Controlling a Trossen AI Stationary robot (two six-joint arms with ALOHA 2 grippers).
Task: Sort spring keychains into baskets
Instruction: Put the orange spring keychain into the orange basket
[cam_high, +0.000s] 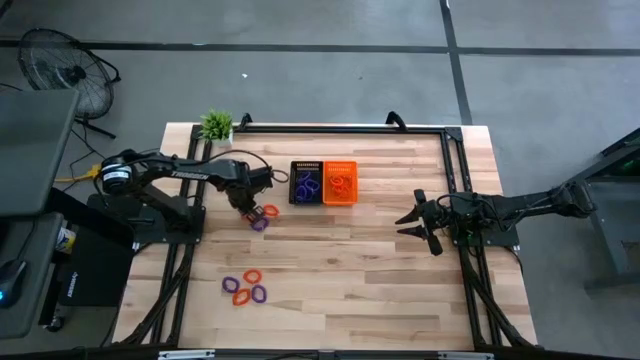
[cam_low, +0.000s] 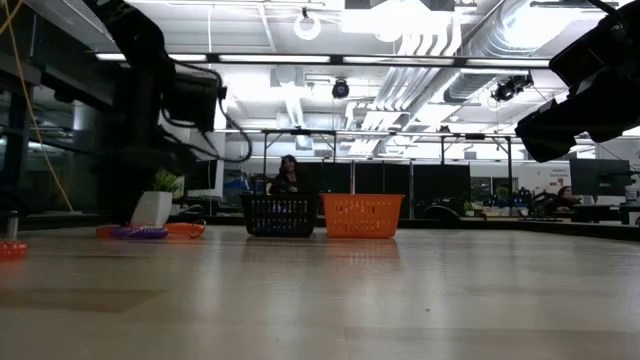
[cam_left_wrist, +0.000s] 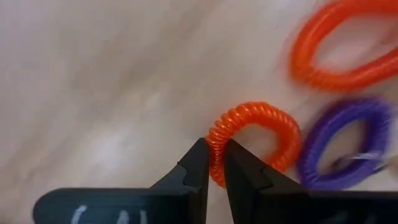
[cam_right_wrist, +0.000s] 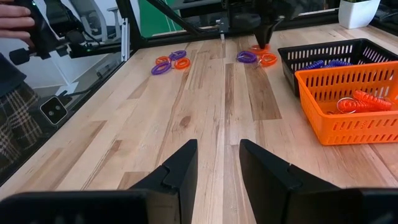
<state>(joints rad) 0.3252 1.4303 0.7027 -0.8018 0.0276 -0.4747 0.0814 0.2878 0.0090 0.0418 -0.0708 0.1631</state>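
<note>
Left hand (cam_left_wrist: 213, 163) clamped on an orange keychain (cam_left_wrist: 252, 140) lying left of the black basket (cam_high: 306, 183) (right hand (cam_high: 418, 225) apart, idle at the surface's right edge); both baskets part-filled, four more loops (cam_high: 245, 288) near the front-left edge

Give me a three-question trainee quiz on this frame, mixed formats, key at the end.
1. True or false: the left gripper has its jaws around an orange keychain.
2. Which basket holds purple keychains: A) black basket B) orange basket?
3. Fill in: the right gripper waits with jaws ____ at the table's right side.

Key: 1 true; 2 A; 3 open.
</note>
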